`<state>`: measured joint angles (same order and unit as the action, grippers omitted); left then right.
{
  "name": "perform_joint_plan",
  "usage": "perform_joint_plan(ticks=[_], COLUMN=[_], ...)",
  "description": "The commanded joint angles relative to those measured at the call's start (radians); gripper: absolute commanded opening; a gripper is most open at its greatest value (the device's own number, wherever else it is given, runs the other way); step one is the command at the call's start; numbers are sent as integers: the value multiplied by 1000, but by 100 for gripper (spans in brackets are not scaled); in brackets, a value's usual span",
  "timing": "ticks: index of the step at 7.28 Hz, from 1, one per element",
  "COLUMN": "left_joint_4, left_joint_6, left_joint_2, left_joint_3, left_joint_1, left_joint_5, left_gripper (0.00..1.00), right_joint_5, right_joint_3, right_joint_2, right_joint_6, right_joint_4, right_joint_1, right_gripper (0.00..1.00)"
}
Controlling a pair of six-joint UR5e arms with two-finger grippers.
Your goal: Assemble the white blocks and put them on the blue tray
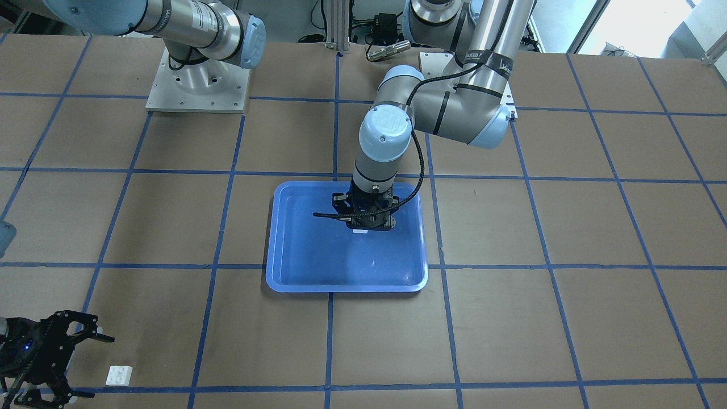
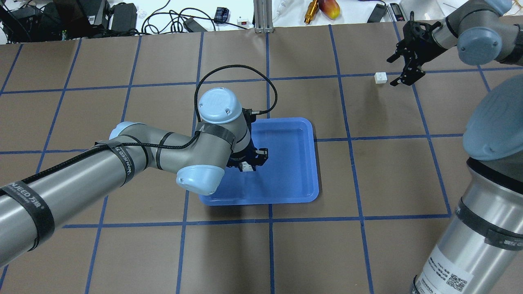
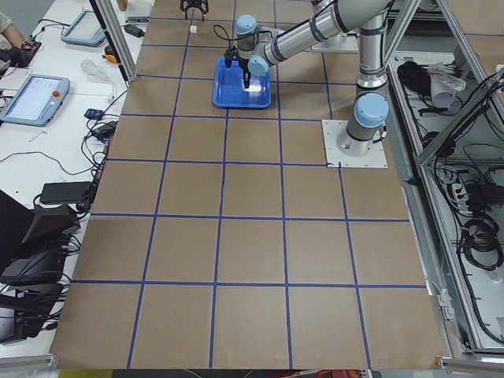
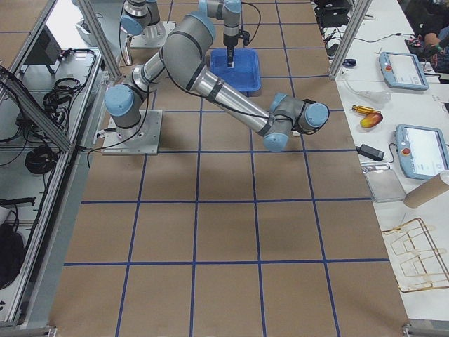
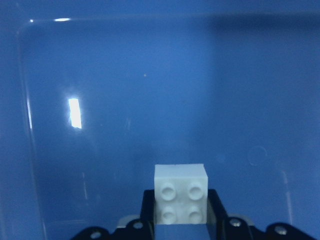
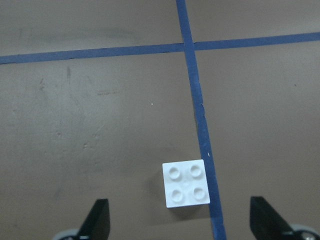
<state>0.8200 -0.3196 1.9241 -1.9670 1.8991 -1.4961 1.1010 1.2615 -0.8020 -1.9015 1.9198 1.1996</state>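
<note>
My left gripper (image 2: 247,165) reaches down into the blue tray (image 2: 286,179) and is shut on a white block (image 5: 180,192), studs facing the wrist camera. I cannot tell whether that block touches the tray floor (image 5: 150,100). In the front view this gripper (image 1: 360,229) is over the tray's (image 1: 346,272) middle. The second white block (image 2: 381,77) lies on the brown table at the far right, next to a blue tape line. My right gripper (image 2: 391,72) is open just beside it, and in the right wrist view the block (image 6: 185,183) lies between the spread fingers (image 6: 98,220).
The table is brown paper with a blue tape grid. The right arm's base plate (image 1: 196,85) sits at the robot's edge. Cables and small tools (image 2: 318,8) lie beyond the far edge. Metal frame posts (image 4: 98,42) stand along the sides.
</note>
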Motion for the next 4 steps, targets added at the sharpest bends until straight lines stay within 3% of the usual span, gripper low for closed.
perform_joint_plan(ticks=[1, 4], left_joint_4=[-1, 5], left_joint_6=[-16, -44], left_joint_2=[16, 29], left_joint_3=[-4, 5], left_joint_1=[11, 14], left_joint_5=[-1, 4], left_gripper=[0, 0], right_joint_5=[23, 22], right_joint_3=[1, 6], right_joint_2=[6, 14], right_joint_6=[-5, -25], right_joint_4=[2, 1], right_joint_1=[3, 3], right_gripper=[100, 100])
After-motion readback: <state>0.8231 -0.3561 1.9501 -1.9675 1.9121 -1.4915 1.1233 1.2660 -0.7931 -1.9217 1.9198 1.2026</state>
